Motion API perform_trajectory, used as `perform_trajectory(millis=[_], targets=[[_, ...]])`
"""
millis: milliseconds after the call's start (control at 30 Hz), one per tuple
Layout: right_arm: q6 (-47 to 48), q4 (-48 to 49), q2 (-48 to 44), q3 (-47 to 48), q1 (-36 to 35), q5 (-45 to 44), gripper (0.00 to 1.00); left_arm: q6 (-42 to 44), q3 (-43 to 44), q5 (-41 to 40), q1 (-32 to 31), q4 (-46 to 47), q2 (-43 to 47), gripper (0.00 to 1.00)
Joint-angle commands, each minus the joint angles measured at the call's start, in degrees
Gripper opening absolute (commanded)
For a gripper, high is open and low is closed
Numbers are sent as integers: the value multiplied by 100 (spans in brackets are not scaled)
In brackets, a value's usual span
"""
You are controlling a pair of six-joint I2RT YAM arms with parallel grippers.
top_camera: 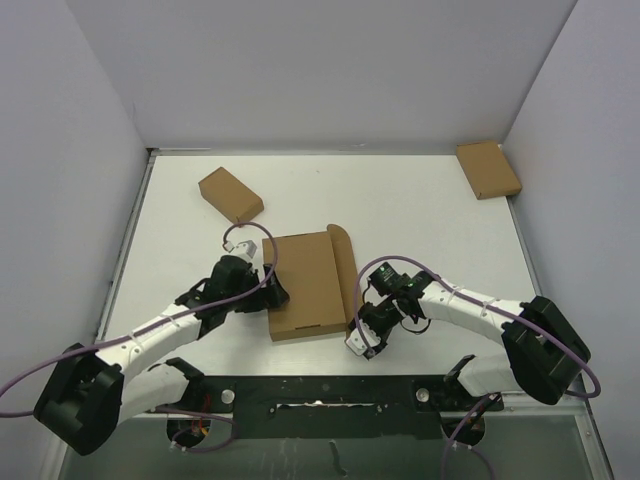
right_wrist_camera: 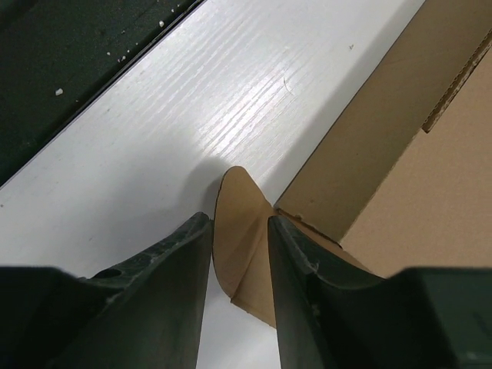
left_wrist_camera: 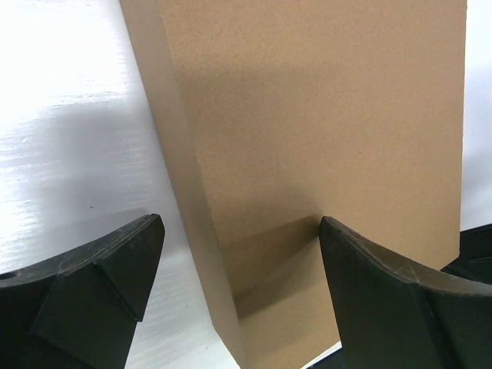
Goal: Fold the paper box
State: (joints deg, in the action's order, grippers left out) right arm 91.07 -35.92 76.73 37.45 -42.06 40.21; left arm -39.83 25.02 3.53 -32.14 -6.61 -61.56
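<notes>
The paper box (top_camera: 305,280) lies in the middle of the table, partly folded, with a raised strip along its right side. My left gripper (top_camera: 274,292) is at the box's left edge. In the left wrist view this gripper (left_wrist_camera: 240,221) is open, one finger over the white table and the other over the brown panel (left_wrist_camera: 323,115), with the box's side wall between them. My right gripper (top_camera: 354,330) is at the box's near right corner. There its fingers (right_wrist_camera: 238,221) are closing on a rounded cardboard flap (right_wrist_camera: 240,201) that stands up beside the box wall (right_wrist_camera: 369,131).
A small ready-made cardboard box (top_camera: 230,195) sits at the back left. Another (top_camera: 489,168) lies at the back right corner. White walls enclose the table on three sides. A black rail (top_camera: 320,395) runs along the near edge between the arm bases.
</notes>
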Motion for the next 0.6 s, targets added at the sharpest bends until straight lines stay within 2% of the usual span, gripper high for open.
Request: perform_trajectory(millis=[0, 233, 567], targets=[[-76, 138, 22, 24, -51, 140, 35, 40, 99, 125, 25, 459, -145, 81], [-556, 344, 9, 112, 16, 6, 22, 166, 119, 84, 61, 449, -371, 81], [-1121, 104, 117, 387, 528, 474, 16, 414, -66, 472, 461, 686, -519, 65]])
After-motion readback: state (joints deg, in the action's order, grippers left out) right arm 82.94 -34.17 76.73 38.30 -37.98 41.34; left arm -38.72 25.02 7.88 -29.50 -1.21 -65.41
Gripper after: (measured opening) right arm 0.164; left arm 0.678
